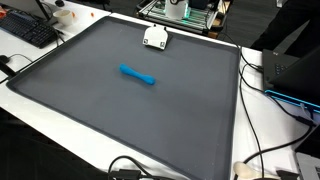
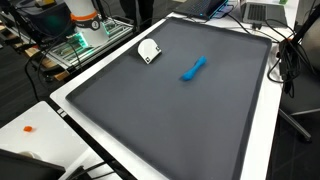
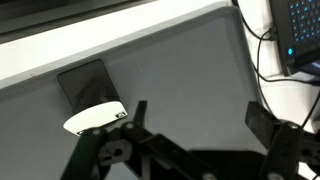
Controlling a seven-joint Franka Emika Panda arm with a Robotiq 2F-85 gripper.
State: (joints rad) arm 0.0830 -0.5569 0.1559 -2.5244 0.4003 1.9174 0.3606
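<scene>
Gripper [image 3: 198, 110] shows only in wrist view: jaws spread wide, nothing held, just bare grey mat [image 3: 180, 60] between them. A small white piece [image 3: 95, 117] lies on the mat well below the fingers [image 3: 137, 112]; they don't touch. A dark square patch [image 3: 82, 82] sits right behind the piece, near the white table edge [image 3: 120, 35]. In an exterior view the same white piece [image 1: 154, 38] sits close to the mat's edge by the robot stand [image 1: 178, 10], w/ the arm itself mostly out of frame. A blue dumbbell-shaped object [image 1: 138, 75] lies flat nearer mid-mat, well apart from the white piece & not in wrist view. Off the mat: keyboard [image 1: 25, 30] at one corner, cables [image 1: 262, 100] along the opposite side, laptop [image 1: 295, 75] w/ a blue glow beyond them
</scene>
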